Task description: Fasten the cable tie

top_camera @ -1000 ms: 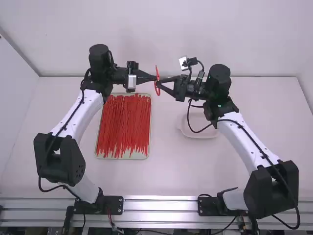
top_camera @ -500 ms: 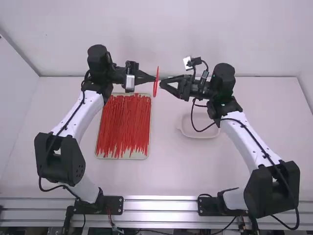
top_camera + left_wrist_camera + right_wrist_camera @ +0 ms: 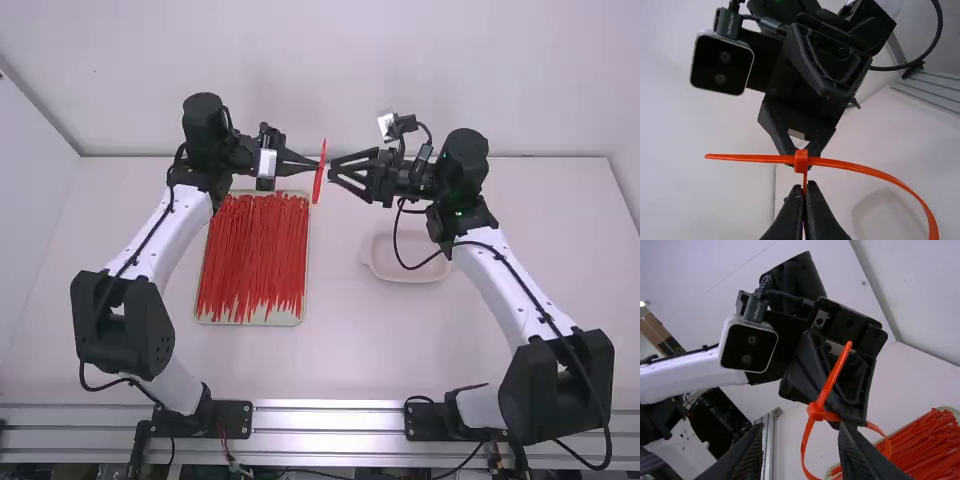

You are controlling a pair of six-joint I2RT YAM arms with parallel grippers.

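Note:
A red cable tie hangs upright in the air above the far end of the tray. My left gripper is shut on it. In the left wrist view my fingertips pinch the strip just below the tie's head. The strip runs through that head and curves off in a loop. My right gripper stands open a short way to the right of the tie, apart from it. In the right wrist view its fingers are spread wide, and the tie sits farther off in front of the left gripper.
A flat tray piled with many red cable ties lies left of the middle, under the left arm. A white bowl sits on the table below the right arm.
My right gripper has drawn back to the right, away from the tie. The tie stays in my left gripper, which has barely moved.

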